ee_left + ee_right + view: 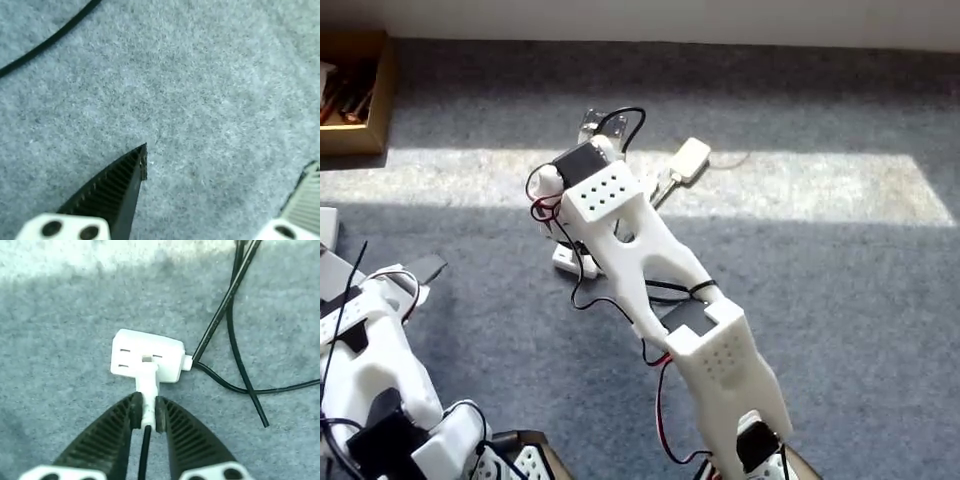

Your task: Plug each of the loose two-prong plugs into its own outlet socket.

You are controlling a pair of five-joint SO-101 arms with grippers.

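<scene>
The right end effector is closed almost fully. Its black ribbed fingers pinch the stem of a small white two-prong plug, whose thin black cord trails back between them. The plug's head meets the face of a white rectangular plastic outlet block, which lies on the grey felt-covered tabletop. I cannot tell whether the prongs are in their slots or only resting against the face.

To do this step well, I judge the plug should be kept square to the block and pushed gently, straight along its stem. The block looks loose and may slide away rather than take the prongs, and a tilt could jam one prong.

The left end effector hangs wide open over bare tabletop, holding nothing, so it is free to brace the block.

Counted: two end effectors, one outlet block and one plug in hand. One further white rounded piece with a lead lies farther out in the sunlit strip and is perhaps a second plug.
</scene>
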